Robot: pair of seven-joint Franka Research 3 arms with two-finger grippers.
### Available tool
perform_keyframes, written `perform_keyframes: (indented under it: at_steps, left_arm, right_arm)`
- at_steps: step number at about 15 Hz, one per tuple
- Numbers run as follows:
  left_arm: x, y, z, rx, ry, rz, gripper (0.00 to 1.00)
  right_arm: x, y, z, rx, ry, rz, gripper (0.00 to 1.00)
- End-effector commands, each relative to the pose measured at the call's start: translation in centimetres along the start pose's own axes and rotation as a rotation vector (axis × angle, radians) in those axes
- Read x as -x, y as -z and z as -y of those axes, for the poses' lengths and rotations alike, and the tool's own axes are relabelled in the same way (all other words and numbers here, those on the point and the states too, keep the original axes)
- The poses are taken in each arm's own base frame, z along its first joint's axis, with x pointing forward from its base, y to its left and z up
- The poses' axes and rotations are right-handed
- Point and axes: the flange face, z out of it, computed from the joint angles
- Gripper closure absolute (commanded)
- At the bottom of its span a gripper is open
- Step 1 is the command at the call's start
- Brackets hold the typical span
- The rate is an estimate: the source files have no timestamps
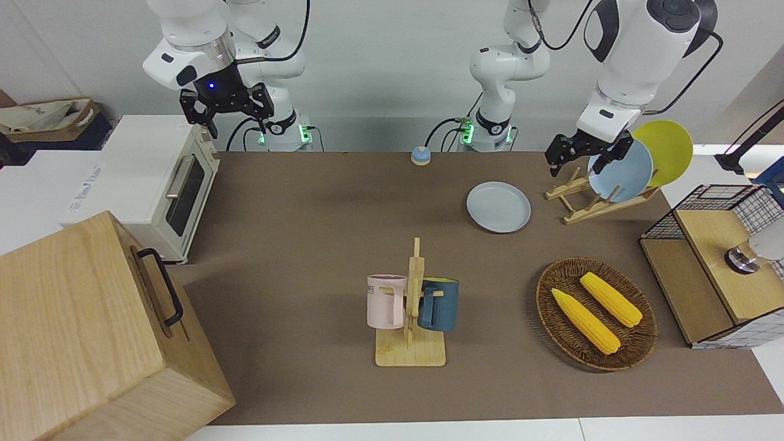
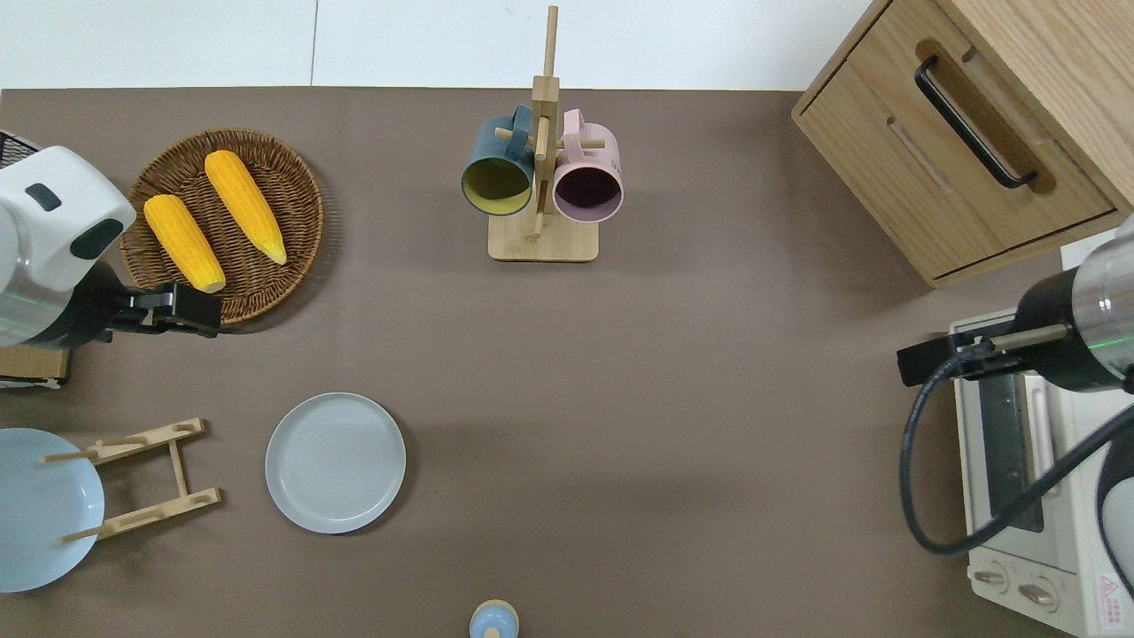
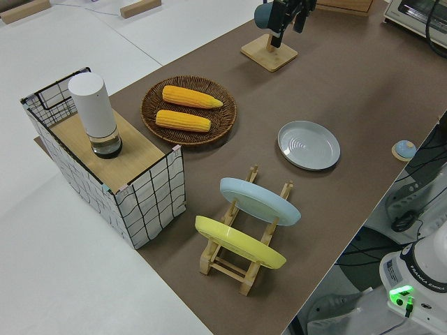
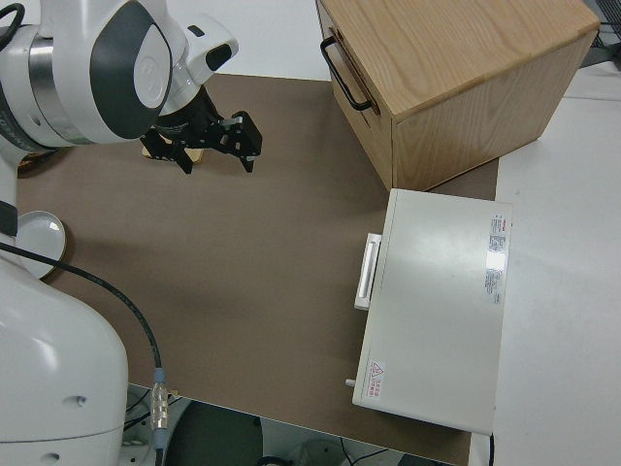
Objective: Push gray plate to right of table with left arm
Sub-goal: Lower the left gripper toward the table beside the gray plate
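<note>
- overhead view shows me the gray plate (image 2: 336, 462) lying flat on the table (image 2: 673, 372), near the edge where the robots stand and toward the left arm's end.
- the left gripper (image 1: 579, 166) hangs in the air with its fingers apart and nothing in them. from above it is over the rim of the wicker basket (image 2: 292, 168), not yet by the plate. the right arm is parked.
- first risk, i think: the plate rack (image 2: 142, 478) stands just beside the plate, on the side where i must place the fingers to push. if i descend carelessly there, the claw may hit the rack or the sky-blue plate (image 2: 35, 505) leaning in it.
- second risk: the rim is low. fingers too high could slide over it, and fingers too low could scrape the mat.
- third risk: a push off the centre would probably turn the plate, and it may drift toward the small bell (image 2: 494, 620) at the robots' edge.
- fourth risk: the right arm's end is well apart, so the left arm's reach may end early.
</note>
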Motion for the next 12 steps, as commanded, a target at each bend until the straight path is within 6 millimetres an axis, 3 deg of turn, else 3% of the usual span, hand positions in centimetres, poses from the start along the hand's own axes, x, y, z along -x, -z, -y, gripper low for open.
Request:
perform_keyframes:
  at_steps: [1,3,12]
  left_arm:
    - [0.5,0.4,1.1,-0.018,0.007,0.024,0.0]
    - [0.6,0.2,2.1,-0.006,0.029,0.043,0.0]
    - [1.4,-1.3,2.0,-0.013,0.043,0.098,0.0]
  right_arm:
    - [0.3,0.4,-0.1,-0.005,-0.016,0.004,0.017]
    - [0.3,0.4,-0.1,-0.005,-0.016,0.004,0.017]
    - [0.3,0.4,-0.1,-0.005,-0.016,0.004,0.017]
